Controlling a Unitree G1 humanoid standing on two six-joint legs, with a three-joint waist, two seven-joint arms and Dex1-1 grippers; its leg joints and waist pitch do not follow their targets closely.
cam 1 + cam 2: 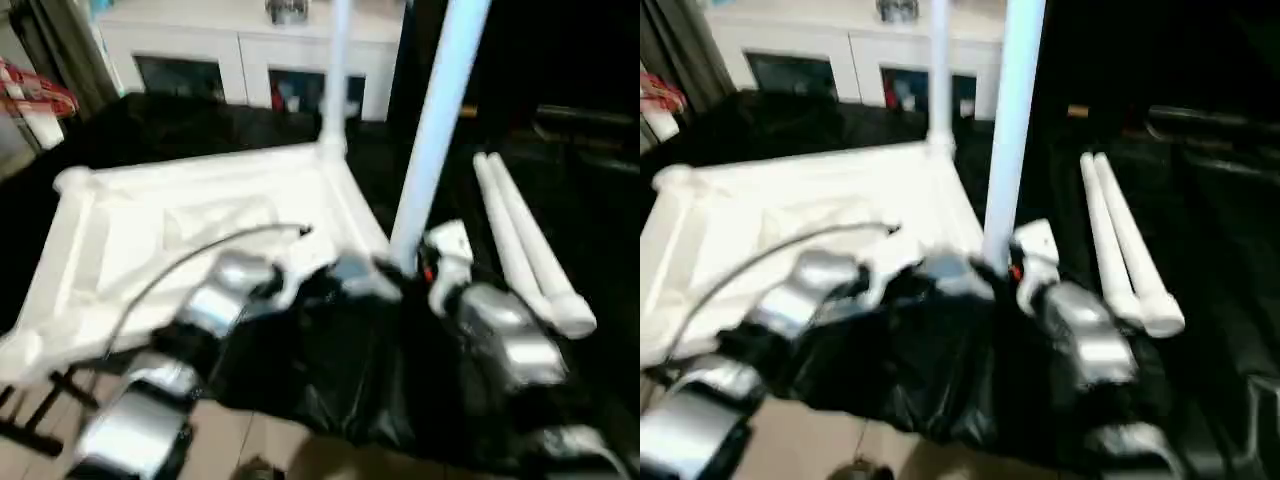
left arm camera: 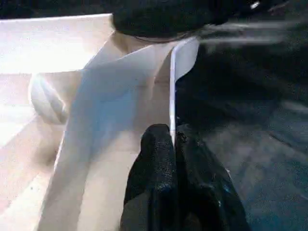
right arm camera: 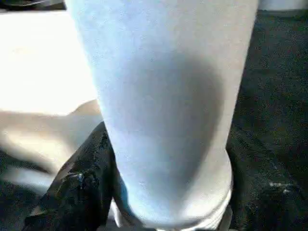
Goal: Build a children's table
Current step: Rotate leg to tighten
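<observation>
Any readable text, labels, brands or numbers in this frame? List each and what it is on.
None can be read.
Table top, standing legs and loose legs: plain white, no markings seen.
Items behind the cabinet glass: too blurred to read.

Both forearms are silver, glossy and rounded — the left forearm [image 1: 215, 300] with black joints and a thin grey cable [image 1: 200, 250] arcing above it. The right forearm [image 1: 505, 335] carries a white block with a small red mark beside its wrist. The left gripper's fingers [image 2: 159, 183] are black and matte — slightly textured.
</observation>
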